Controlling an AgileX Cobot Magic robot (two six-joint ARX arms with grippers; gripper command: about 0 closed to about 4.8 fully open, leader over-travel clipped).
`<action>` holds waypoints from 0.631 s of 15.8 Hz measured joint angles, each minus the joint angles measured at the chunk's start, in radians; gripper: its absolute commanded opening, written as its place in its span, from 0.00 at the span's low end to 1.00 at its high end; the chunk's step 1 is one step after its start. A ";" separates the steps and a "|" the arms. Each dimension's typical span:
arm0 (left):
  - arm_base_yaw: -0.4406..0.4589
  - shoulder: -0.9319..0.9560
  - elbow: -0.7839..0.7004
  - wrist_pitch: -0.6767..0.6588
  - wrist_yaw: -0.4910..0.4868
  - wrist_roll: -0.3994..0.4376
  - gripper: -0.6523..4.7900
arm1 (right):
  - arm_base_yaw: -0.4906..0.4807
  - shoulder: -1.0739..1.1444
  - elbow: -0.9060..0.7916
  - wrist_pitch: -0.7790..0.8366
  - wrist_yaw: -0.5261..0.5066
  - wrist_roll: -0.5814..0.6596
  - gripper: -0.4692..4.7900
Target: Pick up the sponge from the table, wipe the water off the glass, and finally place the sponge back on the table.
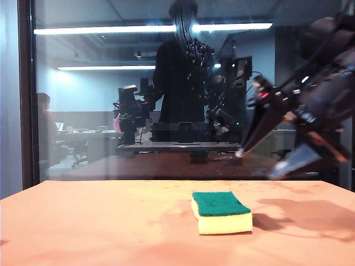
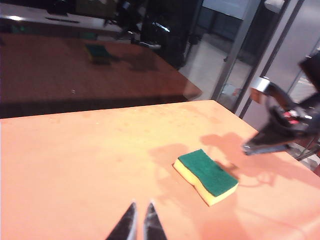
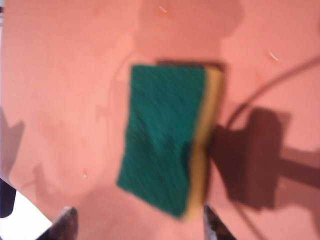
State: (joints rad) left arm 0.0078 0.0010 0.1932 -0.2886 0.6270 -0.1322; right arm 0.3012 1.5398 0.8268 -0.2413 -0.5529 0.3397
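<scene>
The sponge (image 1: pixel 222 212) lies flat on the orange table (image 1: pixel 83 221), green scouring side up, yellow foam below. Behind it stands the glass (image 1: pixel 111 111), mirroring an office and strip lights. The water on it is too faint to make out. My right gripper (image 1: pixel 259 162) hangs open above and to the right of the sponge, blurred. In the right wrist view the sponge (image 3: pixel 170 137) lies ahead of the open right gripper (image 3: pixel 139 215), apart from both fingertips. My left gripper (image 2: pixel 141 210) is shut and empty, well short of the sponge (image 2: pixel 207 175). The right gripper (image 2: pixel 254 117) also shows there.
The dark frame edge (image 1: pixel 25 94) of the glass runs up the left side. The pane mirrors the tabletop with a dim sponge image (image 2: pixel 98 52). The table's right edge (image 2: pixel 280 150) lies close behind the right gripper.
</scene>
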 measured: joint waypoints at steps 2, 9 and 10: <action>0.000 0.000 0.000 0.000 0.000 0.000 0.17 | 0.030 0.045 0.023 0.044 0.006 0.000 0.71; 0.000 0.000 0.000 0.000 0.000 0.000 0.17 | 0.070 0.196 0.100 0.067 0.081 0.001 0.71; 0.000 0.000 0.000 0.000 0.000 0.000 0.17 | 0.071 0.207 0.101 0.068 0.085 0.001 0.71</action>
State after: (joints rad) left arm 0.0078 0.0010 0.1932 -0.2886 0.6270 -0.1322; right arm 0.3717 1.7466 0.9279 -0.1734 -0.4675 0.3405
